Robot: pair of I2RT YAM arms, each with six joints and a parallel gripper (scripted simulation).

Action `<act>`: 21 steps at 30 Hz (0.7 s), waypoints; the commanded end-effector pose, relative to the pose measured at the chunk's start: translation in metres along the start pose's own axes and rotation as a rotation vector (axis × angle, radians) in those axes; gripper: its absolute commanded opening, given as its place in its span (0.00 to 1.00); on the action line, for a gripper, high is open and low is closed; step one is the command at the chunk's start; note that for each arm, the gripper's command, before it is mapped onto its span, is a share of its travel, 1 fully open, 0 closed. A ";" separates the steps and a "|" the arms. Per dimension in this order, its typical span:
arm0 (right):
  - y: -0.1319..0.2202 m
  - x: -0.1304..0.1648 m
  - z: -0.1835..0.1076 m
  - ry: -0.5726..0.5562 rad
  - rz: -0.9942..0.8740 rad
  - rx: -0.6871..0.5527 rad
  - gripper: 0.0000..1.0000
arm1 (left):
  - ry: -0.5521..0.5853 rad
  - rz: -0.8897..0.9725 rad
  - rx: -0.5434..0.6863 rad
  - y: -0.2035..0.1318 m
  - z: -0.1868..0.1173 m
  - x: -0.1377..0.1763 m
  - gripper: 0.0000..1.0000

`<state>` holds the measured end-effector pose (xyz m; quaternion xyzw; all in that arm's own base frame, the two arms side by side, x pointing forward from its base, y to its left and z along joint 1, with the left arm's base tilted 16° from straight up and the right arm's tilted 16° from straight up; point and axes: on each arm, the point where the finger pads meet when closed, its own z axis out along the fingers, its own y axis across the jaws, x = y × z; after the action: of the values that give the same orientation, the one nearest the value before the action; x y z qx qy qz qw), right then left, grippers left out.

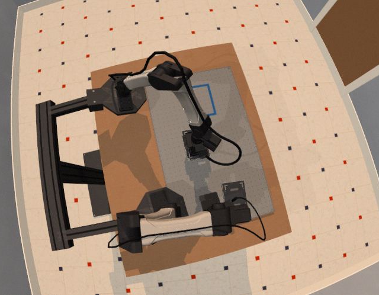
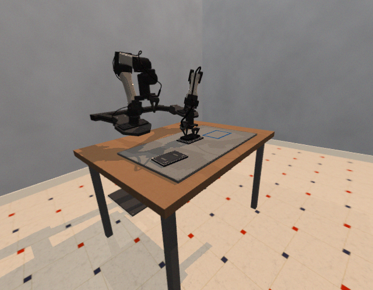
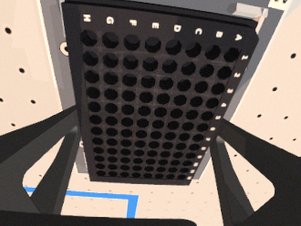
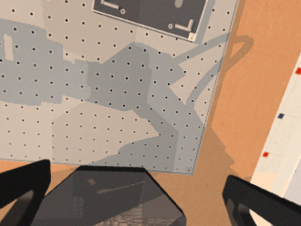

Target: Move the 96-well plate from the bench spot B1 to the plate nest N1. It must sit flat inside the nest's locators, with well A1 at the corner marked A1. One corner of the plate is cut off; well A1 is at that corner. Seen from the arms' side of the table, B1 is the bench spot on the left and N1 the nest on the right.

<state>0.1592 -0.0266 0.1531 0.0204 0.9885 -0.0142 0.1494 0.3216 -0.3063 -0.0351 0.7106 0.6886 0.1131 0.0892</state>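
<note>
The black 96-well plate [image 1: 192, 151] [image 2: 191, 136] [image 3: 148, 96] is at the middle nest [image 1: 183, 134] [image 2: 181, 140] [image 3: 64, 82]; any small gap beneath is hidden. In the left wrist view its cut A1 corner is upper right, beside a nest locator [image 3: 248, 10] and a partly cropped label. My left gripper [image 2: 190, 133] [image 3: 149, 117] is shut on the plate's two long sides. My right gripper [image 4: 141, 177] [image 2: 154, 107] is open and empty, high above the table. The nest farther right [image 1: 227, 193] [image 2: 168, 158] [image 4: 150, 14] holds nothing in view.
The blue outline [image 1: 212, 98] [image 2: 224, 135] [image 3: 100, 195] marks the left bench spot and no plate is seen in it. A grey perforated board [image 1: 247, 133] [image 2: 199, 156] lies under the nests. The left arm's cable loops beside its gripper.
</note>
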 end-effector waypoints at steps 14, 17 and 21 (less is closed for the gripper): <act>0.001 0.010 0.008 0.036 0.002 -0.011 1.00 | 0.010 0.008 0.023 -0.007 0.013 0.003 0.00; 0.001 0.010 0.008 0.036 0.002 -0.011 1.00 | 0.010 0.008 0.024 -0.008 0.013 0.003 0.00; 0.001 0.010 0.008 0.036 0.002 -0.011 1.00 | 0.007 0.007 0.021 -0.006 0.011 0.002 0.00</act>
<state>0.1592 -0.0266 0.1531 0.0204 0.9885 -0.0142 0.1494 0.3216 -0.3063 -0.0359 0.7107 0.6886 0.1132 0.0893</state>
